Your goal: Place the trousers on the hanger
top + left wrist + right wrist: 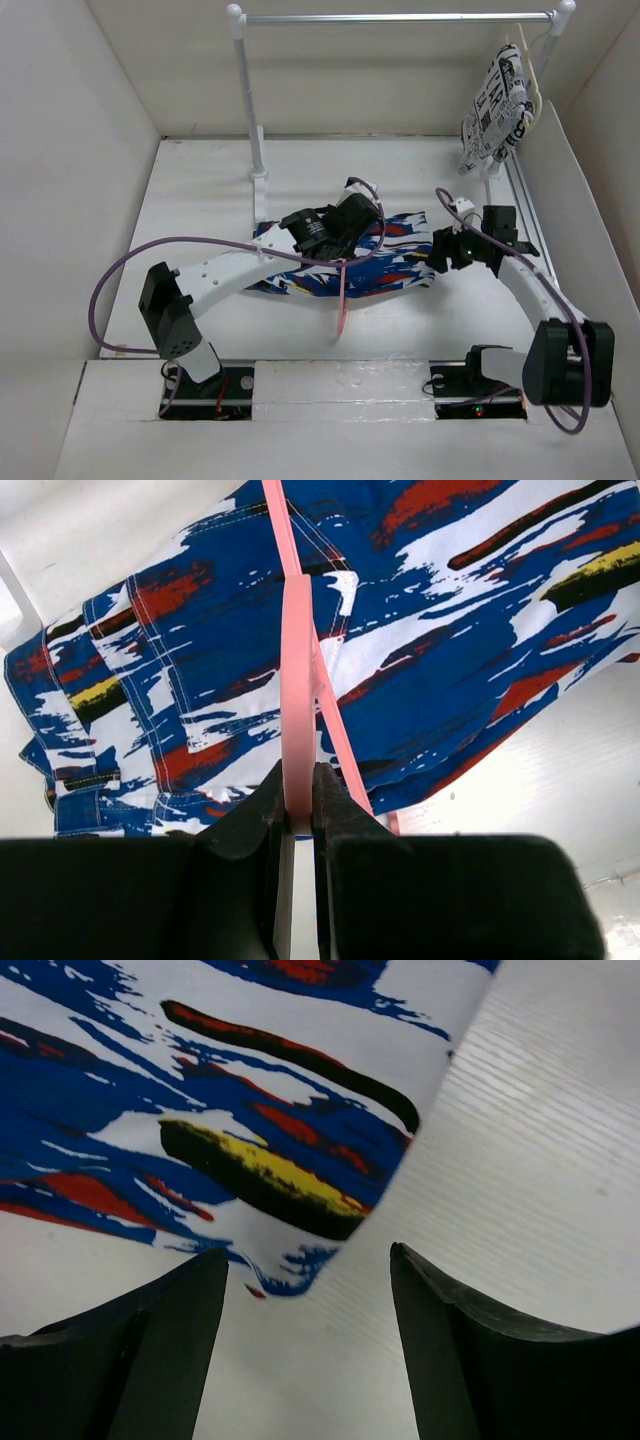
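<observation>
The blue splash-print trousers point(395, 262) lie flat across the middle of the table. My left gripper point(338, 248) hovers over their middle and is shut on the thin pink hanger point(341, 305), which reaches toward the near edge. In the left wrist view the hanger point(297, 670) runs from between my jaws point(298, 785) across the trousers point(450, 630). My right gripper point(441, 256) is open at the trousers' right end. In the right wrist view a corner of the trousers point(220, 1130) lies just ahead of the open jaws point(308, 1260), apart from both fingers.
A clothes rail point(400, 18) on white posts point(250, 100) stands at the back. A white garment with black print point(497, 100) hangs on a cream hanger point(536, 85) at its right end. White walls enclose the table on three sides.
</observation>
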Controlling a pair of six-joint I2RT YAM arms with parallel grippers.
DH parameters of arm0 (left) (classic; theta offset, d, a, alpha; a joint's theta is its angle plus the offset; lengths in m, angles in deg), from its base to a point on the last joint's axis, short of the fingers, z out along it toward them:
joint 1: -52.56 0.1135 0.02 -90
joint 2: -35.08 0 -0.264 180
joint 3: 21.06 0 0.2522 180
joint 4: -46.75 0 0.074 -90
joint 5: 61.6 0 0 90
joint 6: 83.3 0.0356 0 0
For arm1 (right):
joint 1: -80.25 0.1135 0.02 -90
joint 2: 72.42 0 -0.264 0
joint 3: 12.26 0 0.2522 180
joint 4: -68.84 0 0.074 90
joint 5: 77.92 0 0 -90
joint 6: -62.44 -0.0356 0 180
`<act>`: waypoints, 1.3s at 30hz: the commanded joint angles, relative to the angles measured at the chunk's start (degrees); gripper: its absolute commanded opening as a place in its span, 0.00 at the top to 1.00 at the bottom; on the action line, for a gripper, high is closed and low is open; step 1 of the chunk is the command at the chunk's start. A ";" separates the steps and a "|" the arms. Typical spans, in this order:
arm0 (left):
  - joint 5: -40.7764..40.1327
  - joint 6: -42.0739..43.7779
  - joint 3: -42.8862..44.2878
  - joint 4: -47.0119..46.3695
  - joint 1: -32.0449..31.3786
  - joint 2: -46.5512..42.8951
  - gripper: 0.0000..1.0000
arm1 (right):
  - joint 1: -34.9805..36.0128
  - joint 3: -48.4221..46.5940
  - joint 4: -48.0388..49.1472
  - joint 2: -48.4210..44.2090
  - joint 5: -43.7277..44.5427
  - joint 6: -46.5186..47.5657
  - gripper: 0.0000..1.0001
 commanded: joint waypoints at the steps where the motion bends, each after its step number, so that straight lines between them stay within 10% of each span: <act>1: -1.85 -0.04 -1.13 -1.12 0.12 -0.93 1.00 | 0.15 3.61 13.99 5.53 -10.12 -5.99 0.28; 5: -2.46 -0.48 -3.15 -1.73 0.12 -1.19 1.00 | 0.15 8.46 25.32 8.44 -10.93 -12.32 0.29; 6: -3.42 -0.56 -4.46 -2.52 0.12 -1.19 1.00 | 0.15 9.51 26.14 9.41 -10.50 -13.37 0.48; 9: -3.87 -0.56 -7.01 -4.10 0.90 -1.11 1.00 | -1.16 10.75 26.50 10.12 -10.14 -12.95 0.59; 10: -3.79 -0.65 -7.81 -4.54 1.43 -1.19 1.00 | -1.69 11.19 26.50 10.12 -10.14 -12.60 0.86; 12: -3.96 -0.65 -9.92 -6.21 3.45 -1.46 1.00 | -3.97 12.24 25.19 8.99 -10.14 -11.37 1.00; 39: -6.34 1.38 0.26 -2.27 5.41 -1.90 1.00 | -21.56 9.70 5.41 3.44 -7.94 5.86 1.00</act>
